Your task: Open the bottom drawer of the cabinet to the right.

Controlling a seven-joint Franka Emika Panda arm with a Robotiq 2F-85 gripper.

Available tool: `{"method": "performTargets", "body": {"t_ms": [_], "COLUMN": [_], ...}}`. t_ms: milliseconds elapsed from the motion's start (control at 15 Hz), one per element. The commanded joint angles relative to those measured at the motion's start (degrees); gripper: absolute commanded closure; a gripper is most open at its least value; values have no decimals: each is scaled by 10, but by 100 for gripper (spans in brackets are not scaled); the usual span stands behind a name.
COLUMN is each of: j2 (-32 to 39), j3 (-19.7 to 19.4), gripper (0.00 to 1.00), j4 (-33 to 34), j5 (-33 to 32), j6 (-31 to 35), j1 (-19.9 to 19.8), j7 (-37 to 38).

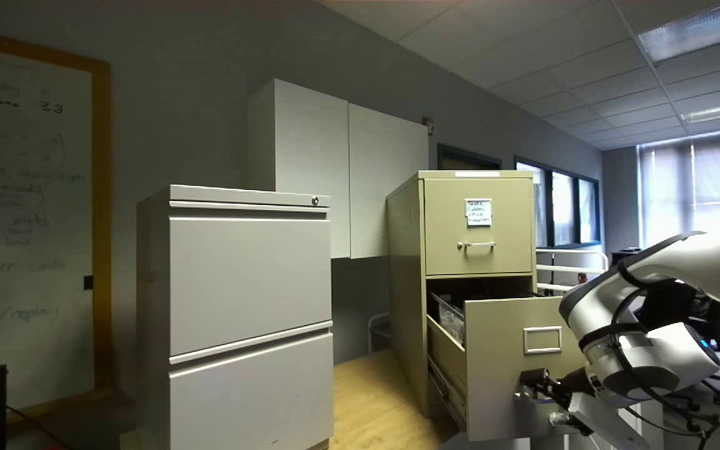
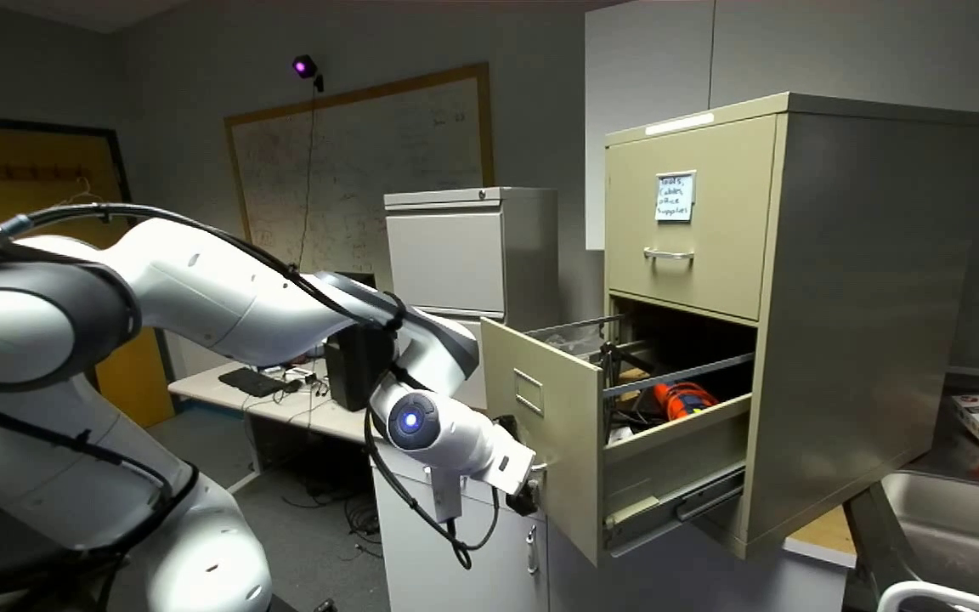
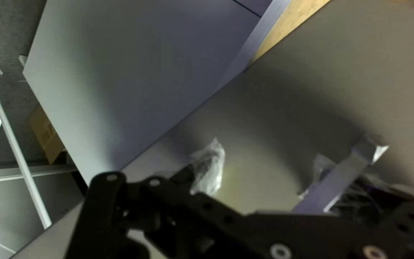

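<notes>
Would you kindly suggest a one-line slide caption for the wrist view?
Wrist view: open gripper, crinkled clear plastic at its tips, by the metal handle of the pulled-out bottom drawer.

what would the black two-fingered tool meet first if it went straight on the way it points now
Most likely the flat tan-beige metal front of the open bottom drawer, close ahead of the tool. Its small silver metal bar handle sits right by the tool; the exact gap is unclear.
</notes>
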Motion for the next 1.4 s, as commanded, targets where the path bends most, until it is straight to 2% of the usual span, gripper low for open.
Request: {"method": "performTargets", "body": {"t_ms": [0, 267, 533, 600, 667, 867, 1067, 1200, 1333], "j2": [12, -20, -66, -61, -68, -106, -141, -169, -153], "j3": [55, 100, 150, 230, 256, 355, 415, 441, 456], "gripper": [0, 0, 0, 0, 0, 0, 0, 0, 0], "j4": [-20, -33, -21, -14, -1, -1, -4, -7, -3], "j5": [38, 127, 272, 308, 356, 481, 595, 648, 584], "j6": [74, 214, 357, 328, 342, 336, 335, 332, 328], "j1": [36, 66, 103, 2, -9, -85, -136, -164, -174], "j7": [-11, -44, -124, -154, -187, -263, -328, -362, -294]}}
